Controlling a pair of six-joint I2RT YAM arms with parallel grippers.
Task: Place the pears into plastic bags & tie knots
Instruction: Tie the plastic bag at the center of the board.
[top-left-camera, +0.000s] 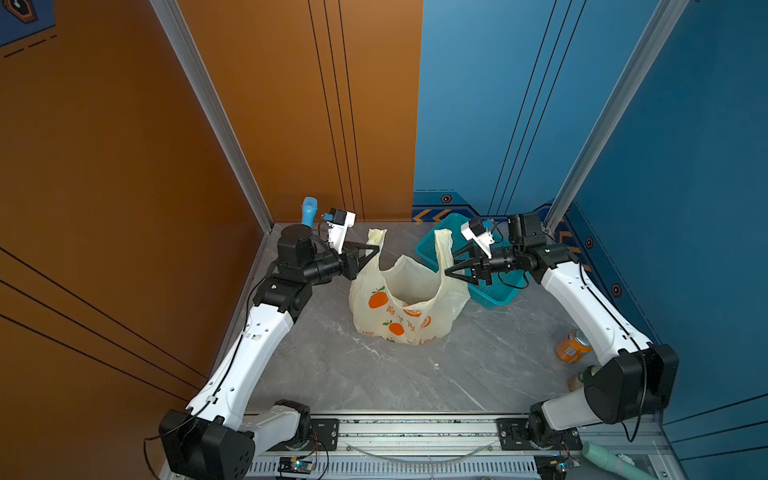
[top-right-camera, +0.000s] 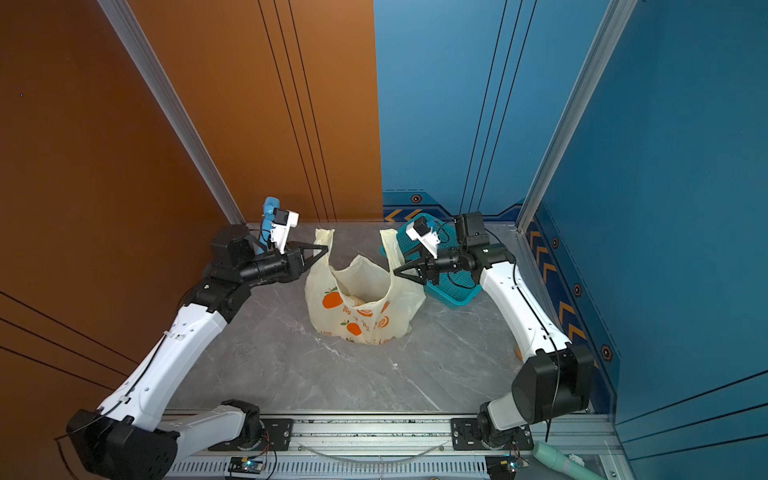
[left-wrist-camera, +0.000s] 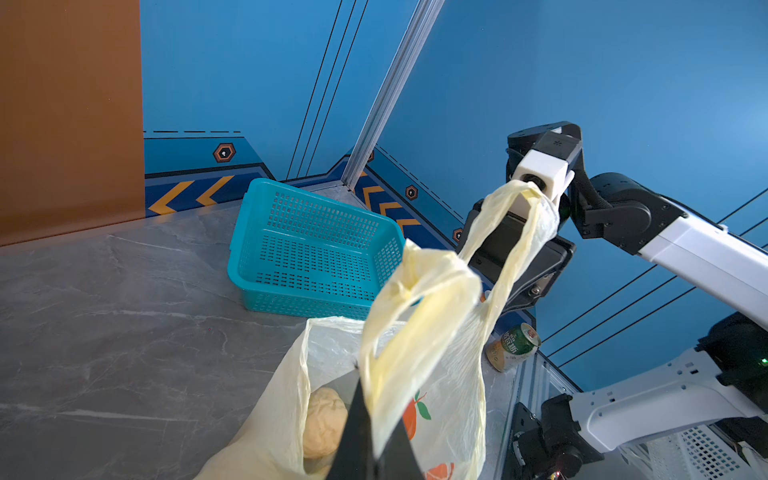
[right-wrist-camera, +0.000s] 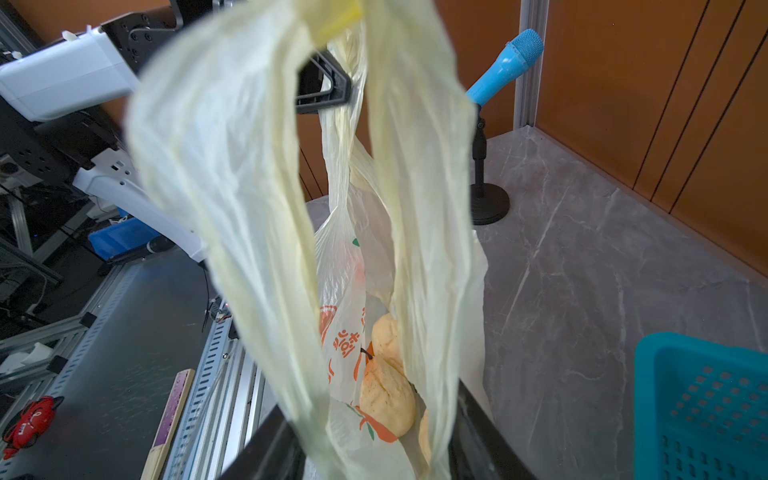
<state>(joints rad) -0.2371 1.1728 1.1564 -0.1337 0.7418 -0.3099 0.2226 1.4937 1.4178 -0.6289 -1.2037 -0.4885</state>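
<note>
Centre frame, the plastic bag (top-left-camera: 405, 320) stands open with pears (right-wrist-camera: 385, 397) inside. The left gripper (top-left-camera: 374, 250) is clamped on one handle loop (top-left-camera: 377, 237). The right gripper (top-left-camera: 451, 270) straddles the second handle loop (top-left-camera: 444, 245) — I cannot tell whether it grips.

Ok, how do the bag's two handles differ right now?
The left handle is pinched in the shut left gripper; the right handle only runs between the parted jaws of the right gripper. The left handle is met nearer its top, the right handle lower down. Both stand up, untied, above the open bag.
</note>
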